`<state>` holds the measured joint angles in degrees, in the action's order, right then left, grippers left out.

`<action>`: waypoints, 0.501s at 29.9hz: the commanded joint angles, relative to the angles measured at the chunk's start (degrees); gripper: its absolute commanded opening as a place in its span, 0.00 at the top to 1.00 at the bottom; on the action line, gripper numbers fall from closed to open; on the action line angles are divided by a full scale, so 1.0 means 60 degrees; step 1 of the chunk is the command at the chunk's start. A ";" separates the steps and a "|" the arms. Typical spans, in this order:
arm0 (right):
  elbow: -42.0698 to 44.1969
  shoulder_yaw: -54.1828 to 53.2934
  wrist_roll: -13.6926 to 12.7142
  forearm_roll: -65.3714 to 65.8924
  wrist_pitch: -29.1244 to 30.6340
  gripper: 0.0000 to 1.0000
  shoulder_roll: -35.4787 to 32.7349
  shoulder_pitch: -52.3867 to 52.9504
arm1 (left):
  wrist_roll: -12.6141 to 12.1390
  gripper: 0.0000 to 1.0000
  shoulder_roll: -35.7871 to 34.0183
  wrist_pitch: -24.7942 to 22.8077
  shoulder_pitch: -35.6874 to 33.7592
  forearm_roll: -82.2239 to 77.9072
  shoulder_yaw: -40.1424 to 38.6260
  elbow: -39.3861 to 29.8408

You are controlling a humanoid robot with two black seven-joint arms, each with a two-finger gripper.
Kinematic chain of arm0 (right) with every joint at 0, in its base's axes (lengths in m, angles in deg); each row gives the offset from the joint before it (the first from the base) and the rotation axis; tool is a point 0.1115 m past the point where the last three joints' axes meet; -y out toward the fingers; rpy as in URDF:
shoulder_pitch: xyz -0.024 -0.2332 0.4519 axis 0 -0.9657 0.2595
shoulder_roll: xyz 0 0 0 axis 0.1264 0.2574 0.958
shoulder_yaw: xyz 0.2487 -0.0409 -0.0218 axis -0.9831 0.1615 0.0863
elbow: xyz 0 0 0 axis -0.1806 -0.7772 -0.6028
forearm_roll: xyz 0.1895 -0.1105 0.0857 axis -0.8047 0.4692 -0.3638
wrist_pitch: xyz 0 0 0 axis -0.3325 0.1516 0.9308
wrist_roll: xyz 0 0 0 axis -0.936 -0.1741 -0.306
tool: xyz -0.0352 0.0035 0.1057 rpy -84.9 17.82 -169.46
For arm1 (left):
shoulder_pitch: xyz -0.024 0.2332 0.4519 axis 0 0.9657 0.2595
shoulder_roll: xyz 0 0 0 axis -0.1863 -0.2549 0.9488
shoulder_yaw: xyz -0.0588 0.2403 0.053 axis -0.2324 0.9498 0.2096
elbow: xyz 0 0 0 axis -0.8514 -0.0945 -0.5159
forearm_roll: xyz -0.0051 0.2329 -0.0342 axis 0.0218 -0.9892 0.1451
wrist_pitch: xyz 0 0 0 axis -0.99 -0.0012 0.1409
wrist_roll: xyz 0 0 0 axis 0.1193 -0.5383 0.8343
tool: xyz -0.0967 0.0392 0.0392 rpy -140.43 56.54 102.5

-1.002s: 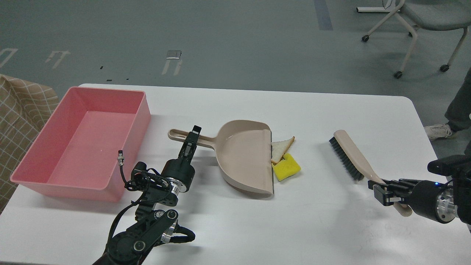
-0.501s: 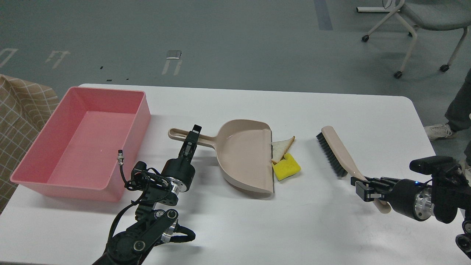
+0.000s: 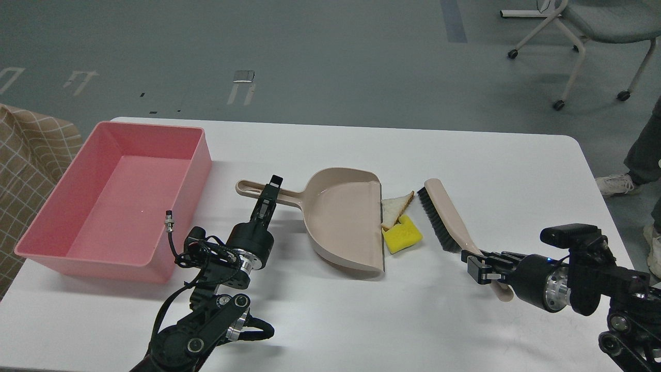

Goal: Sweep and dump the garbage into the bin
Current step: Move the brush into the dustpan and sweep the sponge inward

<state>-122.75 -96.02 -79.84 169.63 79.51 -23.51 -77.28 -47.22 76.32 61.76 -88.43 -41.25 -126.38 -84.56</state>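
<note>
The bread slice [image 3: 395,207] and the yellow sponge block [image 3: 402,235] lie on the white table, touching the open lip of the beige dustpan [image 3: 343,222]. My left gripper [image 3: 268,195] is shut on the dustpan's handle. My right gripper [image 3: 477,263] is shut on the handle of a beige brush [image 3: 445,217] with black bristles. The brush head stands just right of the sponge, a small gap apart. The pink bin [image 3: 116,194] sits at the table's left and holds nothing.
A checked cloth [image 3: 26,165] hangs left of the bin. A wheeled chair [image 3: 588,31] and a person's leg and shoe [image 3: 640,155] are on the floor beyond the table's right end. Bare table surface [image 3: 361,320] lies in front.
My right gripper has carried the brush leftward across the table, from far right of the garbage to just beside the sponge. The left arm, dustpan and garbage have not moved.
</note>
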 commanded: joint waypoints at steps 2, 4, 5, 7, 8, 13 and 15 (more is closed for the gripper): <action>0.0003 0.0006 -0.0188 0.0000 0.0002 0.94 0.0276 0.0014 | 0.0000 0.80 0.0001 -0.0003 0.0005 0.0000 0.0003 0.0000; -0.0011 0.0021 -0.0261 0.0014 0.0002 0.94 0.0451 0.0057 | 0.0000 0.80 0.0001 -0.0003 0.0020 0.0000 0.0003 0.0000; -0.0011 0.0006 -0.0320 0.0014 0.0002 0.94 0.0612 0.0072 | 0.0000 0.80 0.0001 -0.0003 0.0020 0.0000 0.0003 0.0000; -0.0011 0.0006 -0.0379 0.0014 0.0002 0.94 0.0759 0.0087 | 0.0000 0.80 0.0001 -0.0003 0.0020 -0.0014 0.0003 0.0000; -0.0011 0.0006 -0.0393 0.0014 0.0002 0.94 0.0832 0.0102 | 0.0000 0.80 0.0001 -0.0003 0.0020 0.0000 0.0003 0.0000; 0.0003 0.0065 -0.0569 0.0087 0.0002 0.93 0.1638 0.0336 | 0.0000 0.79 0.0001 -0.0003 0.0020 -0.0014 0.0003 0.0000; 0.0003 0.0123 -0.0686 0.0117 0.0002 0.93 0.2104 0.0351 | 0.0000 0.79 0.0001 -0.0003 0.0020 -0.0014 0.0003 0.0000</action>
<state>-122.76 -95.70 -83.15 170.08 79.52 -14.20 -75.38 -47.22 76.32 61.76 -88.31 -41.32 -126.36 -84.56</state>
